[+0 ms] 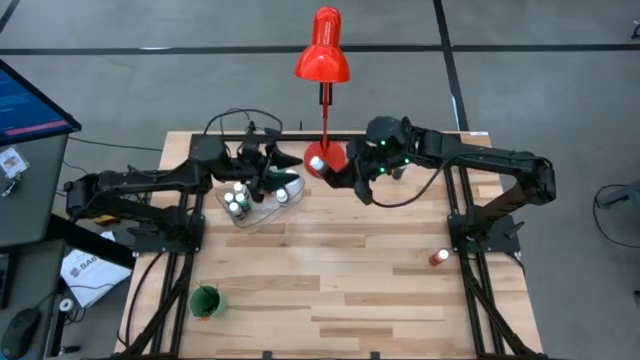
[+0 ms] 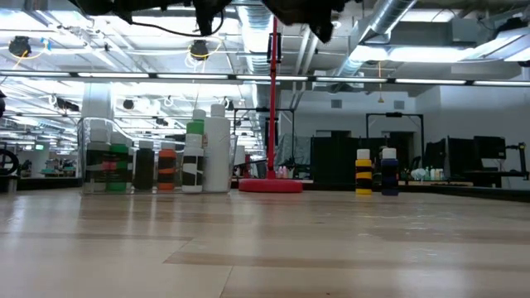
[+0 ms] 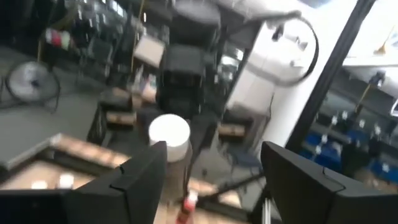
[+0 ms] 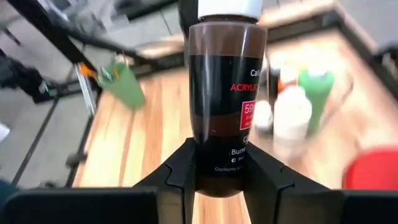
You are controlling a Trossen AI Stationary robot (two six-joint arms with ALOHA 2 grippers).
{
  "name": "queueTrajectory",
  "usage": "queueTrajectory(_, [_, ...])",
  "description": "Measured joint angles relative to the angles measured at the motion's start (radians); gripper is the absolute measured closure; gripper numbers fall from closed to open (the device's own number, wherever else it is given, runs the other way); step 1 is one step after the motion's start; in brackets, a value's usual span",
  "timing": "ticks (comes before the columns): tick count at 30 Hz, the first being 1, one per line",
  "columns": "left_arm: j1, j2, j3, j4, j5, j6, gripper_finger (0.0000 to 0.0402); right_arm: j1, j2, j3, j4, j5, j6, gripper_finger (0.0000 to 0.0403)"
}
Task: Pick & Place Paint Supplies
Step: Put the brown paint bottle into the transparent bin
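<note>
Clamped between the right tool's point(image 4: 219, 168) fingers, a brown paint bottle point(image 4: 227, 93) stands upright, white cap away from the wrist. From above, that tool point(image 1: 385, 165) hangs near the table's point(image 1: 330, 300) far edge, beside the lamp base point(image 1: 327, 160); the clear tray point(image 1: 262, 212) of bottles lies toward the left edge, so the carry runs that way. Over the tray, the left tool point(image 3: 211, 180) has its fingers apart, holding nothing.

two dark arms work at the table, each with one gripper. one red desk lamp point(image 1: 322, 60) stands at the far edge. six bottles show in the clear container point(image 2: 91, 157), three more bottles point(image 2: 363, 172) stand apart, one brown bottle point(image 4: 226, 81) is gripped, one green cup point(image 1: 206, 301).
</note>
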Motion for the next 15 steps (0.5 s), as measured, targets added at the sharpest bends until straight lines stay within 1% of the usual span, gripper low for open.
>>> queueTrajectory(3, [0.000,0.000,0.000,-0.080,0.041,0.014,0.0144,0.010,0.001,0.000,-0.080,-0.018,0.000,0.0311])
queueTrajectory(6, [0.000,0.007,0.000,-0.157,0.052,0.059,0.0142,0.029,0.018,0.000,-0.105,-0.026,0.000,0.0311])
queueTrajectory(8, [0.000,0.008,-0.001,-0.173,0.051,0.086,0.0141,0.038,0.022,-0.003,-0.135,-0.026,0.000,0.0310])
queueTrajectory(10, [0.000,0.006,0.000,-0.188,0.050,0.127,0.0141,0.052,0.035,0.002,-0.116,-0.027,0.000,0.0310])
queueTrajectory(12, [0.000,0.007,0.000,-0.215,0.050,0.145,0.0141,0.057,0.040,-0.002,-0.141,-0.027,0.000,0.0310])
queueTrajectory(15, [-0.001,0.007,0.000,-0.259,0.054,0.170,0.0141,0.060,0.064,0.002,-0.115,-0.034,0.001,0.0310])
